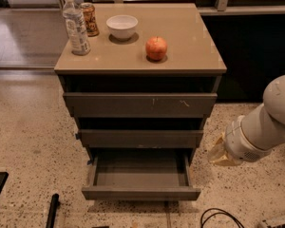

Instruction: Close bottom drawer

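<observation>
The bottom drawer (140,192) of the grey-brown cabinet stands pulled out, its plain flat front toward me and its inside empty. Above it are the mid-width front (140,138) and the widest front (139,104) with white scratches. My gripper (221,153) is at the end of the white arm (268,127) on the right, low beside the cabinet's right side, level with the open drawer and apart from it.
On the cabinet top (190,37) stand a water bottle (76,25), a can (89,19), a white bowl (122,26) and a red apple (156,48). A black cable (218,216) lies on the speckled floor at the front right, a dark rod (52,210) at the front left.
</observation>
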`<state>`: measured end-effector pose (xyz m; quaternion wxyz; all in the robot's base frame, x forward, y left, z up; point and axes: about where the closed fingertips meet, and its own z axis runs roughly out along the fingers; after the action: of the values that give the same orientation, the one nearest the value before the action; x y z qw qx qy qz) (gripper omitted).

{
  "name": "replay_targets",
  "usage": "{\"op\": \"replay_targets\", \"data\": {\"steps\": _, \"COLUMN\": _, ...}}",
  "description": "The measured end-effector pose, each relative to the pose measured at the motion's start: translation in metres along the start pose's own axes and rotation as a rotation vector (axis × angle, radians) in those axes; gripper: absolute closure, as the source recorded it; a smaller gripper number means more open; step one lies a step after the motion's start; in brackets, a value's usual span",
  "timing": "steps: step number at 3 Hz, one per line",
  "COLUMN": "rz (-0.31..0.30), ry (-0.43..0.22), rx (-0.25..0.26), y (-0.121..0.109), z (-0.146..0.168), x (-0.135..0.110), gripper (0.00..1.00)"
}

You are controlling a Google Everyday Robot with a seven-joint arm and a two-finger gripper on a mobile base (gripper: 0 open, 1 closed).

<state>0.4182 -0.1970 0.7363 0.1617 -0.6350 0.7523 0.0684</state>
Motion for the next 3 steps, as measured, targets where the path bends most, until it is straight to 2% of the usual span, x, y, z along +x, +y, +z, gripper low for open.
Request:
{"op": "replay_targets", "data": {"steps": 1, "rz": -0.001, "ry": 0.000, "rx": 0.000, "y": 0.000, "z": -0.001, "x": 0.000, "gripper": 1.00}}
{"op": "replay_targets", "data": {"steps": 2, "rz": -0.003, "ry": -0.012, "rx": -0.032, "y": 0.005, "z": 0.079, "x": 0.020, "gripper": 1.00}}
{"op": "replay_targets", "data": {"steps": 3, "rz": -0.006, "ry": -0.019, "rx": -0.064, "y": 0.003, "z": 0.179, "x": 0.050, "gripper": 1.00}}
